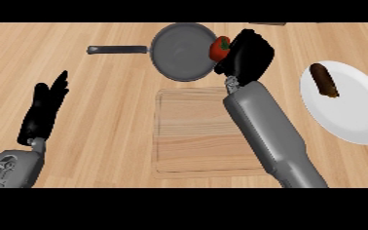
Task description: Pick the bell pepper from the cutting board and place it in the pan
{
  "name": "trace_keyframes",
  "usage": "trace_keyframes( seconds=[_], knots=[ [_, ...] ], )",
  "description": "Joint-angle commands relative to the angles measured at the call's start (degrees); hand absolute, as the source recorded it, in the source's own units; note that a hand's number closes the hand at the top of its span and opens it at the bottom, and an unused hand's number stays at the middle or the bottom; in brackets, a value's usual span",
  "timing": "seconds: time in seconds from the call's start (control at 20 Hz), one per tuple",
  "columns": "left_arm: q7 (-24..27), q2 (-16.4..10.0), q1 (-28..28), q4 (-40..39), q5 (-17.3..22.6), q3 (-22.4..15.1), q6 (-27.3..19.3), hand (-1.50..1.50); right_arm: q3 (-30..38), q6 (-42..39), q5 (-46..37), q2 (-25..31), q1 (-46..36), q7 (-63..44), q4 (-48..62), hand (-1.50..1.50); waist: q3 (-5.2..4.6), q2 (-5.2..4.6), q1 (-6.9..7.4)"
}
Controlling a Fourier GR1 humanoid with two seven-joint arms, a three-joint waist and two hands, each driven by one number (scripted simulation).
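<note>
Transport is the step I judge us to be in: my right hand (248, 56) has its fingers curled round the bell pepper (219, 48), so that only the red left flank and a bit of green stem show. The bell pepper hangs at the right rim of the pan (179, 53), off the cutting board (201, 131), which lies just below the pan. The forearm crosses the board's right edge at a slant, and I think that is why the load sits at the rim and not over the pan's middle. Whether it touches the rim I cannot tell. Before opening the fingers I would want it further left, over the dark base, or it may roll off the lip. The pan handle (119, 49) points left, out of the way. My left hand (45, 107) rests at the view's left, fingers straight, close together, pointing up. A white plate (345, 117) with a brown item (323, 80) sits to the right, apart from the job.
</note>
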State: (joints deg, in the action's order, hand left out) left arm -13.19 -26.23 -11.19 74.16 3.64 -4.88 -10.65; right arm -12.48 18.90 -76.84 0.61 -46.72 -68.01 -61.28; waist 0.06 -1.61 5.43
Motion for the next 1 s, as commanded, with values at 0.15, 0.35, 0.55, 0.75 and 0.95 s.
trace_keyframes(
  seconds=[0.15,0.35,0.55,0.75,0.95],
  knots=[
    [-1.16,-1.01,-2.54,-0.07,0.66,0.91,1.44,0.00,7.67,14.98,5.35,-0.58,-3.36,-5.02,12.34,1.50,0.09,-0.67,1.25],
    [-0.36,0.79,-3.38,-0.98,-0.08,-0.68,1.54,0.00,10.37,20.74,9.66,-0.58,-5.52,-0.37,16.64,1.50,0.13,-1.35,2.34],
    [-0.34,1.05,-4.02,-1.02,-0.93,-1.10,1.04,0.00,14.59,26.59,15.08,-0.59,-5.97,4.71,20.25,-1.50,0.22,-1.70,3.18],
    [0.35,1.54,-4.22,-1.74,-0.48,-1.14,1.84,0.00,16.27,32.56,18.99,-0.59,-6.38,10.51,24.22,-1.50,0.21,-2.07,3.92],
    [0.92,1.82,-4.40,-1.95,-1.57,-1.82,1.43,0.00,16.96,36.28,19.88,-0.59,-9.31,12.20,28.25,-1.50,0.15,-2.08,4.80]
  ],
)
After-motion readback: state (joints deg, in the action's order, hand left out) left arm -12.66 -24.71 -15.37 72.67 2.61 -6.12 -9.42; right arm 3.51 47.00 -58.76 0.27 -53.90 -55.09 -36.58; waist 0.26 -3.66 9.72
